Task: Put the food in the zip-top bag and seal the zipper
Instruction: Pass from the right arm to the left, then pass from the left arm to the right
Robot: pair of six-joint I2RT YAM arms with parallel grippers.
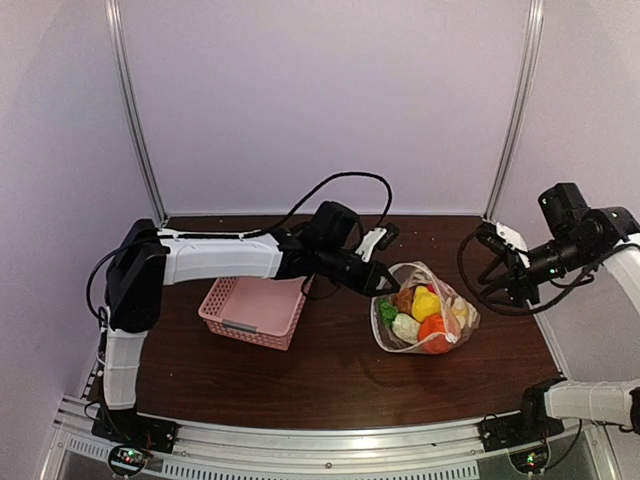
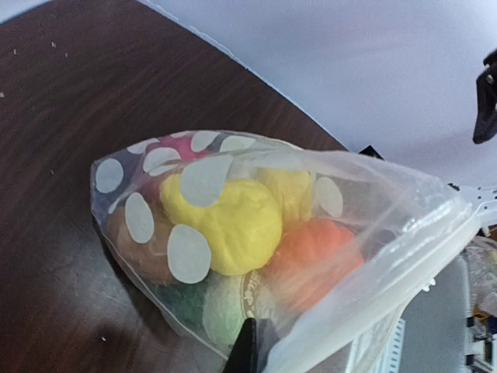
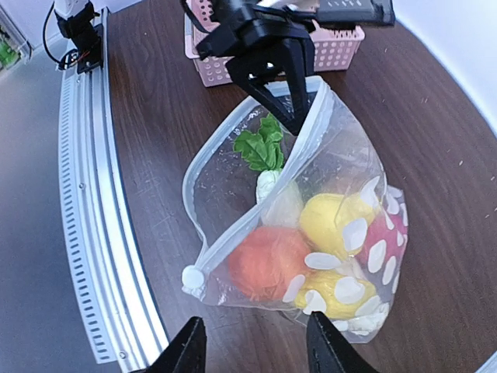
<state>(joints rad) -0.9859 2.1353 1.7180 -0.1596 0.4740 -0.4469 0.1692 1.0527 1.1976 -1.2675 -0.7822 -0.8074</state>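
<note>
The zip-top bag (image 1: pixel 428 322) lies on the right half of the table (image 1: pixel 330 380), midway between its near and far edges, with the food (image 3: pixel 330 221) inside and the mouth gaping, so I judge only the zipper (image 3: pixel 237 231) is left to seal. The right gripper (image 3: pixel 256 350), fingers apart and empty, hangs by the right edge; it should pinch the strip's near end, by the small white tab (image 3: pixel 192 277), and slide along. At the far end the left gripper (image 3: pixel 299 116) is clamped on the strip and should keep it taut and low.
</note>
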